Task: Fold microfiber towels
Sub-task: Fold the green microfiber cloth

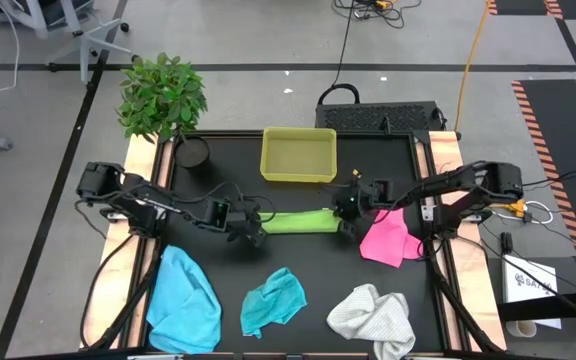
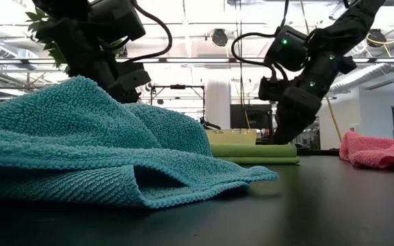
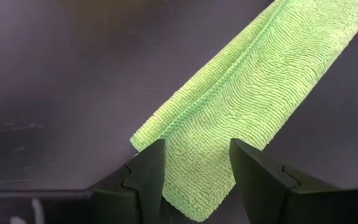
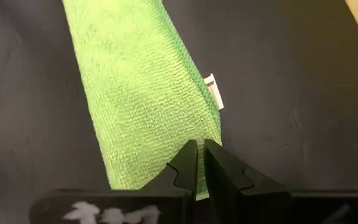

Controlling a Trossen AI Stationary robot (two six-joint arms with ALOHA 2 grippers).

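Observation:
The lime green towel (image 1: 293, 221) lies flat at the table's middle, folded into a long narrow strip running left to right. My left gripper (image 1: 255, 232) is at its left end and open. Its fingers stand on either side of part of that end (image 3: 197, 180). My right gripper (image 1: 346, 222) is at the strip's right end, shut, with its tips down on the cloth (image 4: 166, 155). A small white tag (image 4: 213, 90) sticks out from the strip's edge there. My left gripper slants down over the strip's left end (image 3: 191, 186), with cloth between its open fingers; whether they touch it, I cannot tell. My right gripper sets its shut fingertips (image 4: 188, 155) on the strip's right end, slanting down from the table's right. The towel lies flat. Whether cloth is caught between the tips, I cannot tell.
A yellow-green tray (image 1: 298, 155) stands just beyond the strip, with a plant (image 1: 161, 95) and a dark cup (image 1: 194, 153) at the far left. A pink towel (image 1: 388, 238) lies beside my right gripper. Light blue (image 1: 183, 300), teal (image 1: 273, 300) and white (image 1: 373, 318) towels lie crumpled along the near edge.

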